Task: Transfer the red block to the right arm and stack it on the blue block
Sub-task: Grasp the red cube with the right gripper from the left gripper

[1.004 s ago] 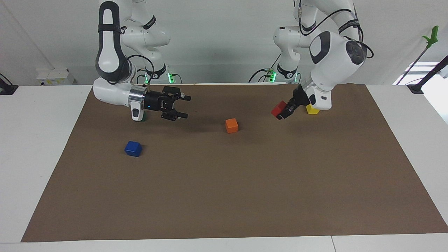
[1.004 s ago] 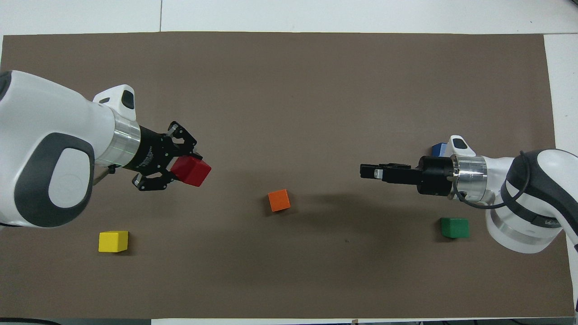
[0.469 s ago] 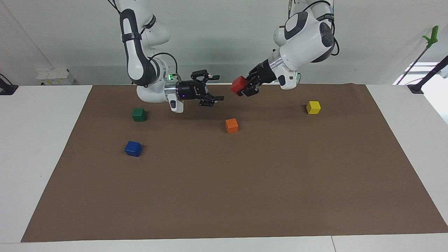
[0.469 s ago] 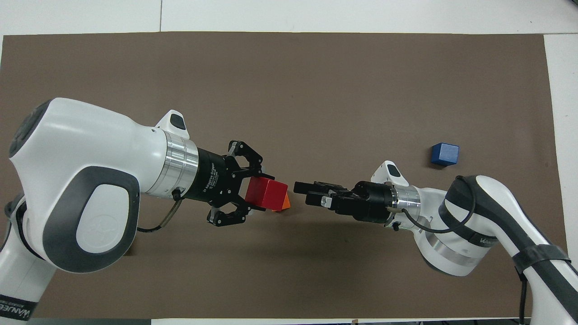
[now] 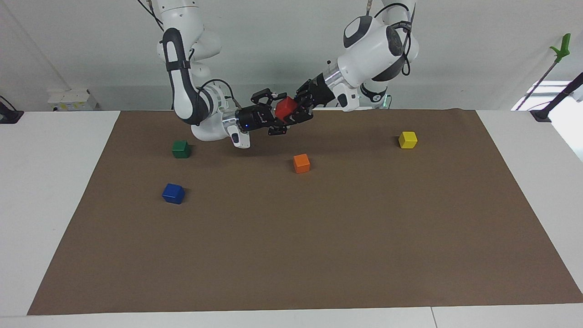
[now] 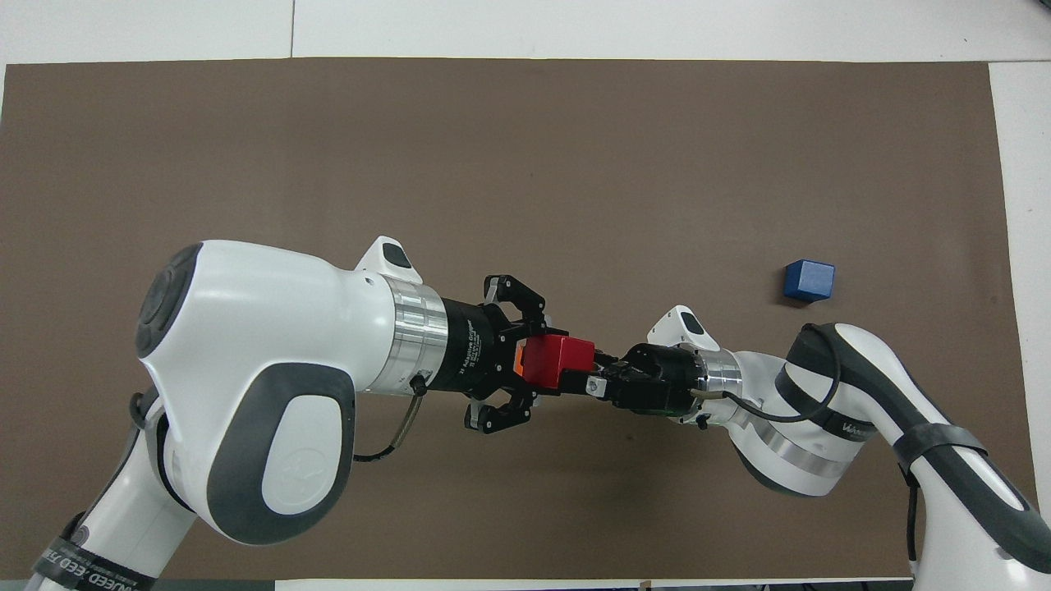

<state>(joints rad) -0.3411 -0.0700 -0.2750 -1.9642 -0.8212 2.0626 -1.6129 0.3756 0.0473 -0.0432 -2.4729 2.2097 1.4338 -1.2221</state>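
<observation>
Mid-air handover above the counter point(image 5: 54, 191), which is covered by a brown mat point(image 5: 319, 237). The left pincer point(image 5: 301, 107), reaching in from the left arm's base, is clamped on the red block point(image 5: 285, 108) and holds it raised above the mat, over the orange block point(image 5: 301, 163) as the overhead view shows, where only an orange sliver appears beside the red block point(image 6: 558, 362). The right pincer point(image 5: 274, 114), at the end of the right arm point(image 5: 191, 98), meets the same block head-on; its fingers stand spread wide, one above and one below the block, and whether they touch it cannot be told. In the overhead view the left pincer point(image 6: 534, 365) and the right pincer point(image 6: 581, 377) meet at the red block. The orange block serves as landmark: the blue block point(image 5: 173, 193) lies farther from the robots than it, toward the right arm's end of the counter; the green block point(image 5: 181, 149) lies slightly nearer, toward the same end; the yellow block point(image 5: 407, 139) lies nearer, toward the left arm's end.
</observation>
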